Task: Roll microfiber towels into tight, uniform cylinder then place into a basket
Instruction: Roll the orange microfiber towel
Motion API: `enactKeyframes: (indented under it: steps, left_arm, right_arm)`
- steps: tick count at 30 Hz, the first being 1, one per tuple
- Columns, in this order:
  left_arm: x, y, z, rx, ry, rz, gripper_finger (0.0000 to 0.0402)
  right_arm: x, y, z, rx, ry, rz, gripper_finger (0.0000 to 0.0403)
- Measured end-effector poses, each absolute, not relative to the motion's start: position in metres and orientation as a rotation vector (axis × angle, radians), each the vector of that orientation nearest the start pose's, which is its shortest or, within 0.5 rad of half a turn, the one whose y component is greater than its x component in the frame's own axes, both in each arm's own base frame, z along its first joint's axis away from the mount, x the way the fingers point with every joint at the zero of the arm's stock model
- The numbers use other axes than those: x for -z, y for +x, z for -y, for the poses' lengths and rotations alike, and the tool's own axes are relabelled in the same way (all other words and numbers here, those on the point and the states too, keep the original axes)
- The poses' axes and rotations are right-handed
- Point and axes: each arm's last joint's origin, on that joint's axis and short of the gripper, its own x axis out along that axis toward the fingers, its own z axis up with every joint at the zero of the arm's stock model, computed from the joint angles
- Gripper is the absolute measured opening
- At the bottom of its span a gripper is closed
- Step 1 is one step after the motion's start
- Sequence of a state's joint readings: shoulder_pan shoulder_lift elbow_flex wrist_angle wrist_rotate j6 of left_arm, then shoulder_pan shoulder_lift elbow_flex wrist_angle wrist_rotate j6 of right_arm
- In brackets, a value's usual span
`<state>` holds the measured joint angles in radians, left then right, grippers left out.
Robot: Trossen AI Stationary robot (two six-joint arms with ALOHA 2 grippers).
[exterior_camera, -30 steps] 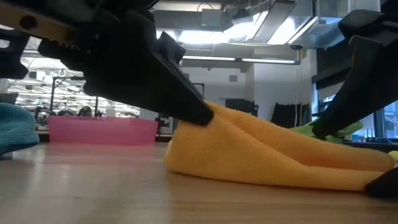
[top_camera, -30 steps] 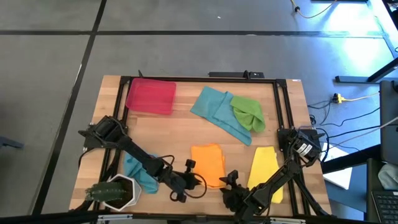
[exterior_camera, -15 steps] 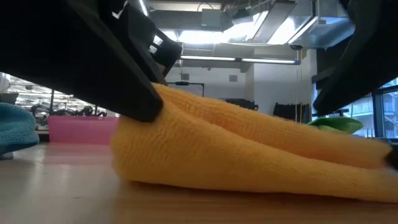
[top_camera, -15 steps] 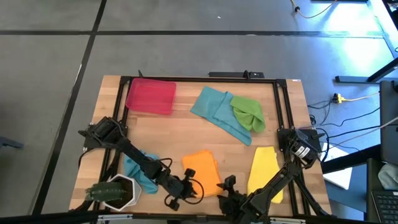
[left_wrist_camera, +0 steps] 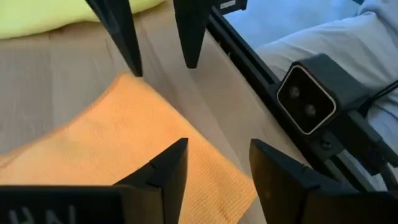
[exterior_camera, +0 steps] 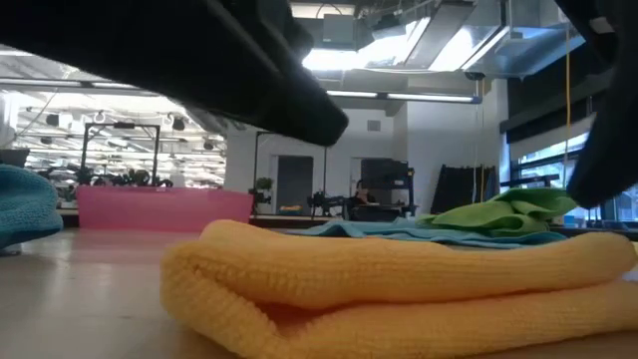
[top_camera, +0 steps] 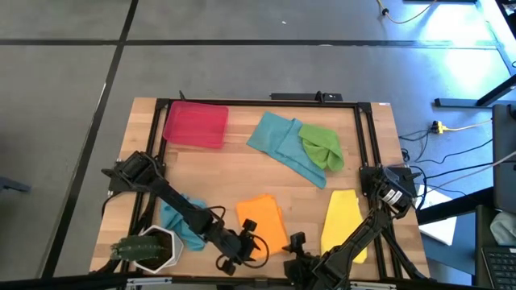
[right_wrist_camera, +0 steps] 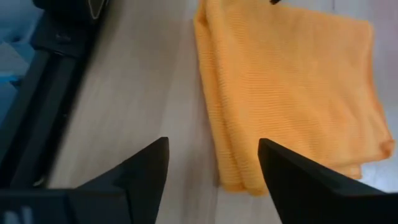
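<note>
At the near bench (top_camera: 226, 173) edge, the left end effector (top_camera: 242, 251) has released the folded orange microfiber towel (top_camera: 264, 221); both end effectors, including the right end effector (top_camera: 292, 251), stand spread, empty. Rolling remains undone.

Cut off at the low view's right edge: orange towel (exterior_camera: 399, 289). Mostly covered by the white pot (top_camera: 149, 248) and left arm in the high view: teal towel (top_camera: 179, 221). Partly buried under the green towel (top_camera: 321, 147): second teal towel (top_camera: 278, 143). Too blurred to make out behind the red basket (exterior_camera: 164, 208): room background.
</note>
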<state>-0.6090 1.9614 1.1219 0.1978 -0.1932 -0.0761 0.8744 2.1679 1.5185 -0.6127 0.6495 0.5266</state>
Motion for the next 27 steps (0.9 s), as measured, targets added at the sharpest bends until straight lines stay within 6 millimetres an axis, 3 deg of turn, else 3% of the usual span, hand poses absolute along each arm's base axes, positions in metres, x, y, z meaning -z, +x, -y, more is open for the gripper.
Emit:
enactKeyframes:
  steps: [3, 7, 14, 22, 27]
  left_arm:
    - [-0.147, 0.336, 0.224, 0.288, 0.234, -0.671, 0.0162]
    - [-0.138, 0.332, 0.205, 0.059, 0.329, -0.807, 0.0161]
    - [-0.128, 0.333, 0.168, -0.135, 0.267, -0.983, 0.0144]
    - [-0.129, 0.334, 0.171, -0.088, 0.192, -0.988, 0.0136]
    - [-0.130, 0.330, 0.183, -0.050, 0.159, -0.971, 0.0136]
  right_arm:
    - [-0.135, 0.288, -0.318, 0.038, -0.352, -0.920, 0.0210]
    - [-0.135, 0.288, -0.320, -0.009, -0.315, -0.951, 0.0143]
    - [-0.131, 0.290, -0.314, 0.004, -0.233, -1.002, 0.0013]
    - [-0.114, 0.301, -0.277, 0.157, -0.145, -1.067, 0.0020]
    - [-0.111, 0.308, -0.265, 0.180, -0.139, -1.092, 0.0008]
